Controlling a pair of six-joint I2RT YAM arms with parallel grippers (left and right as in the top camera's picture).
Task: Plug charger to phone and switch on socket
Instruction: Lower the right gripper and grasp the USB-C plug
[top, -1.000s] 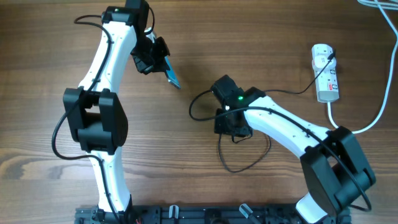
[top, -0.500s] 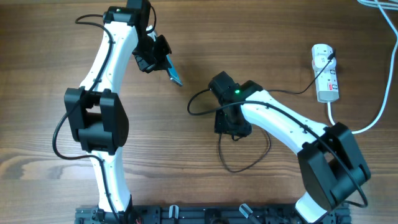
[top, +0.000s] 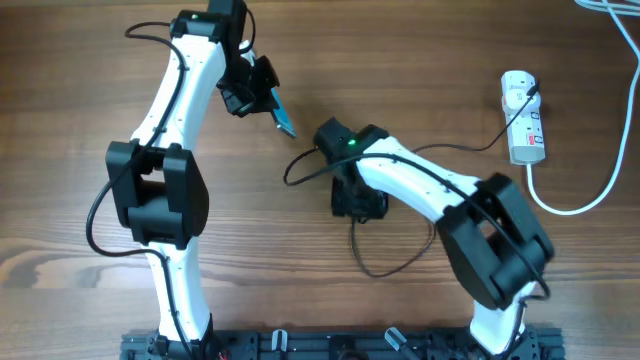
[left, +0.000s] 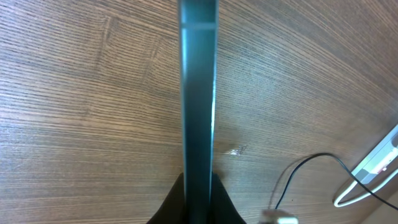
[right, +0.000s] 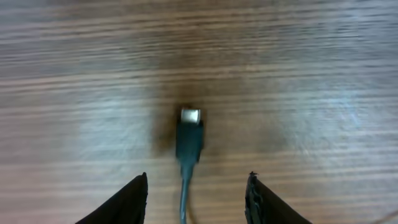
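My left gripper (top: 258, 92) is shut on the phone (top: 282, 118) and holds it tilted above the table. In the left wrist view the phone (left: 198, 93) shows edge-on as a dark teal strip between the jaws (left: 198, 199). My right gripper (top: 358, 206) is open, low over the table. In the right wrist view the charger's black connector with a silver tip (right: 189, 135) lies on the wood just ahead of the open fingers (right: 198, 180), and its cable runs back between them. The thin black cable (top: 352, 245) loops below the gripper. The white socket (top: 524, 130) lies at the far right.
A thick white cord (top: 590, 200) curves from the socket along the right edge of the wooden table (top: 80, 120). A thin black lead runs from the socket towards the right arm. In the left wrist view the cable (left: 292, 177) and a white object (left: 380, 160) show at the right.
My right arm has swung left, bringing its gripper closer to the phone. The left gripper has shifted only slightly with the phone.
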